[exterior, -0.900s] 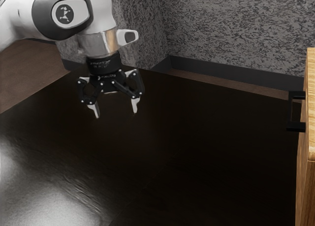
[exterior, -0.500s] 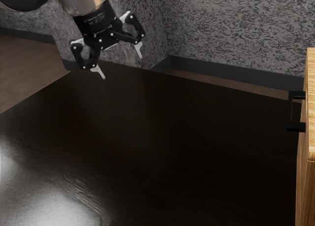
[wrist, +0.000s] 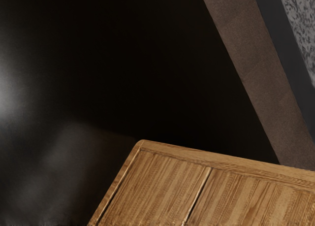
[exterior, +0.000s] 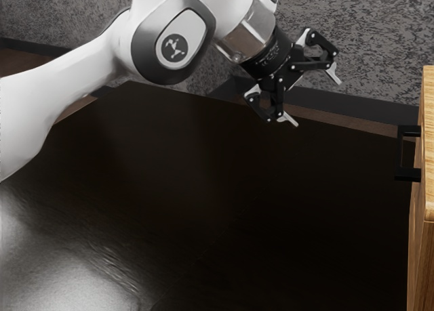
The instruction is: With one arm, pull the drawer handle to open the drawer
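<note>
A wooden drawer cabinet (exterior: 423, 189) stands at the exterior view's right edge, with a black handle (exterior: 407, 154) sticking out of its front toward the arm. My gripper (exterior: 311, 95) hangs in the air high over the dark table, well to the left of the handle and above it. It is tilted toward the cabinet and open, with nothing between its fingers. In the wrist view the cabinet's wooden top (wrist: 206, 186) lies ahead of the hand.
The dark glossy table (exterior: 203, 209) spreads below the arm. A grey speckled wall (exterior: 366, 33) with a dark baseboard (exterior: 352, 97) runs behind. A strip of brown floor (wrist: 256, 78) lies between table and wall.
The arm has swung from the exterior view's upper left toward its right. The gripper now tilts toward the cabinet and sits far closer to the handle. It stays open.
</note>
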Controlling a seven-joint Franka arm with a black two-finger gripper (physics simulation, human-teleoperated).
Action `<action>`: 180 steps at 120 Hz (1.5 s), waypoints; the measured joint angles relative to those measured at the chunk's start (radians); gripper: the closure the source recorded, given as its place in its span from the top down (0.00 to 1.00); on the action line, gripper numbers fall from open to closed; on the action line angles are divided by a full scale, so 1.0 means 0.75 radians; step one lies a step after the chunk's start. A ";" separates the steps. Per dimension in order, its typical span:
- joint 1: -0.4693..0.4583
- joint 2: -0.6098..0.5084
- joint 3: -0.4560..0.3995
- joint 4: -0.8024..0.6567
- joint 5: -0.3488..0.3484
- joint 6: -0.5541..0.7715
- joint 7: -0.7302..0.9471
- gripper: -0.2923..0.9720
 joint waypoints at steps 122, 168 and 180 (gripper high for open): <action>0.179 0.444 -0.599 -0.187 0.300 0.364 0.078 0.59; 0.148 0.443 -0.573 -0.220 0.306 0.361 0.101 0.54; 0.144 0.442 -0.579 -0.235 0.304 0.357 0.102 0.53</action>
